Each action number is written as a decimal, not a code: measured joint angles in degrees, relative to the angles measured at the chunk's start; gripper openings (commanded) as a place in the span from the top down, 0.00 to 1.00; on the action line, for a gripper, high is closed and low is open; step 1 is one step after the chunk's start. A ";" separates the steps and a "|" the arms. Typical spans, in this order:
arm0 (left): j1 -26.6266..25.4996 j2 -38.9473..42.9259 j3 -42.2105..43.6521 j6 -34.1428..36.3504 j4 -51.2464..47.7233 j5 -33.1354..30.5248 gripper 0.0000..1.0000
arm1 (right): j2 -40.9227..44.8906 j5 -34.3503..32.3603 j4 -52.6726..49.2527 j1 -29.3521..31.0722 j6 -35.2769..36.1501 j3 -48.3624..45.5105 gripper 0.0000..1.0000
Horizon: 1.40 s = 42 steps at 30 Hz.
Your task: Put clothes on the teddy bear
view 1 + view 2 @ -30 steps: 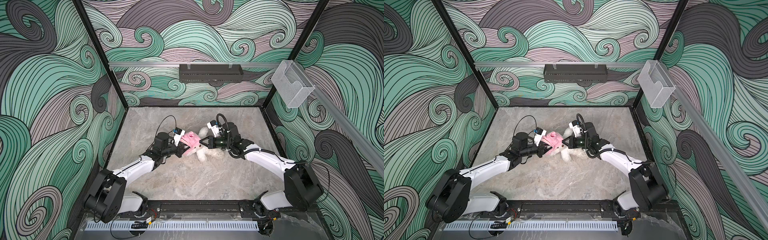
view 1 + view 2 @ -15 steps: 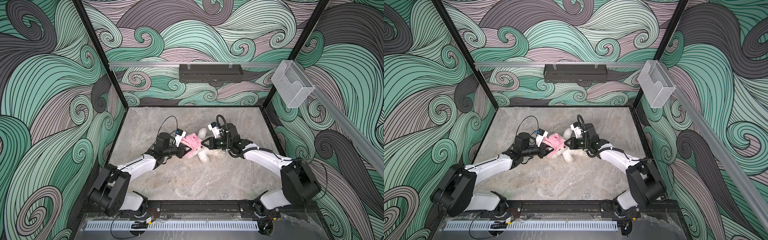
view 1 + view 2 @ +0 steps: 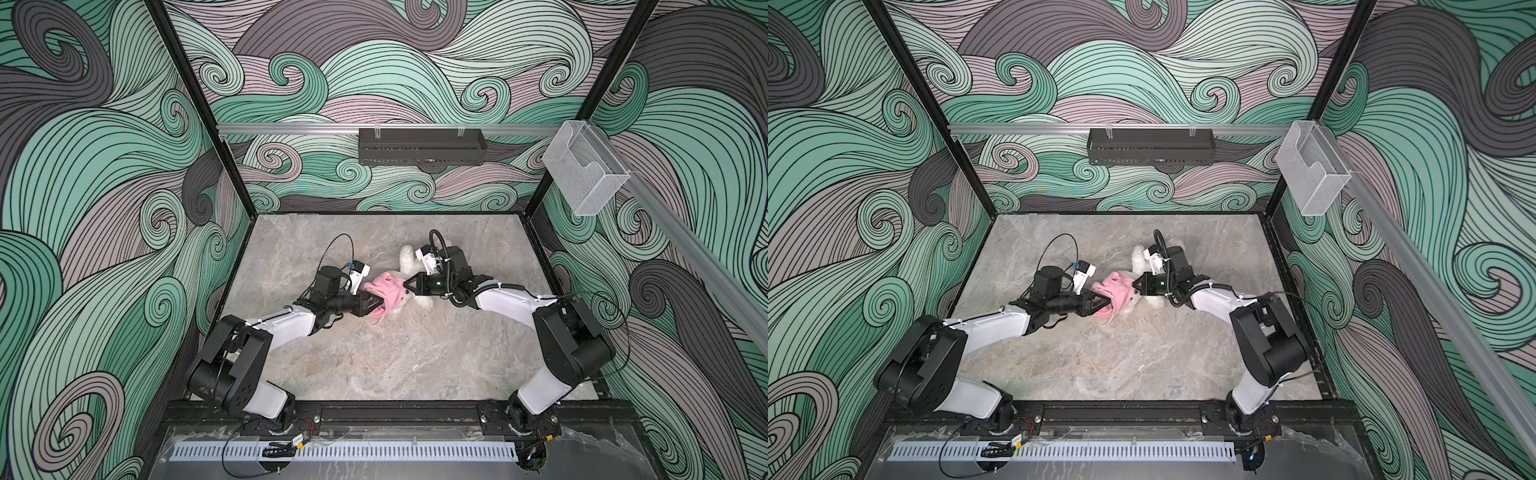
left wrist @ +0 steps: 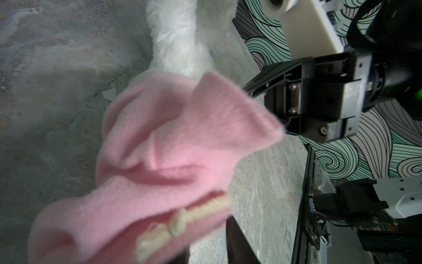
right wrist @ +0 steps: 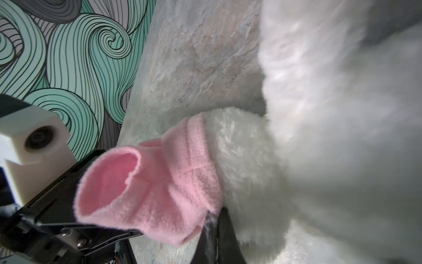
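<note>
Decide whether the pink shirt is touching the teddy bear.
Touching. The right wrist view shows a cuff of the pink shirt wrapped snugly around a fluffy white limb of the teddy bear, with no gap between them.

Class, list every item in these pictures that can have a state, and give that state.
teddy bear, lying on the table, partly dressed.
pink shirt, bunched, one opening pulled over part of the bear.
left tool, partly open at the shirt.
right tool, shut, against shirt and bear.
clear wall bin, empty.
</note>
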State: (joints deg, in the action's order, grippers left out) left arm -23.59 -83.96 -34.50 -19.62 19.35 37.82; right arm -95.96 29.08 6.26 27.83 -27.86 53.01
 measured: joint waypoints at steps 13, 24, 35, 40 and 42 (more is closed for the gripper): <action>0.17 -2.82 -1.09 1.64 -0.59 0.15 0.61 | -2.27 -0.15 1.46 -0.74 -0.66 1.36 1.00; -0.48 -3.02 -0.22 4.92 -0.42 -4.31 0.63 | -9.77 1.40 -1.14 -1.18 1.73 10.91 1.00; 2.34 -9.94 -6.99 5.07 -0.46 -7.67 0.76 | -15.13 4.20 -4.39 -2.29 5.22 17.70 1.00; 2.40 -13.53 -9.35 5.05 -0.52 -7.67 0.77 | -17.25 4.81 -5.90 -2.73 6.64 20.81 1.00; 2.40 -14.73 -9.73 4.83 -0.39 -7.67 0.76 | -18.23 5.18 -6.19 -2.84 6.95 21.90 1.00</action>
State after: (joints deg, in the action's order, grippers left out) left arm -21.19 -98.70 -44.23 -14.79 18.96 30.15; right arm -114.19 34.26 0.08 24.99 -20.91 74.91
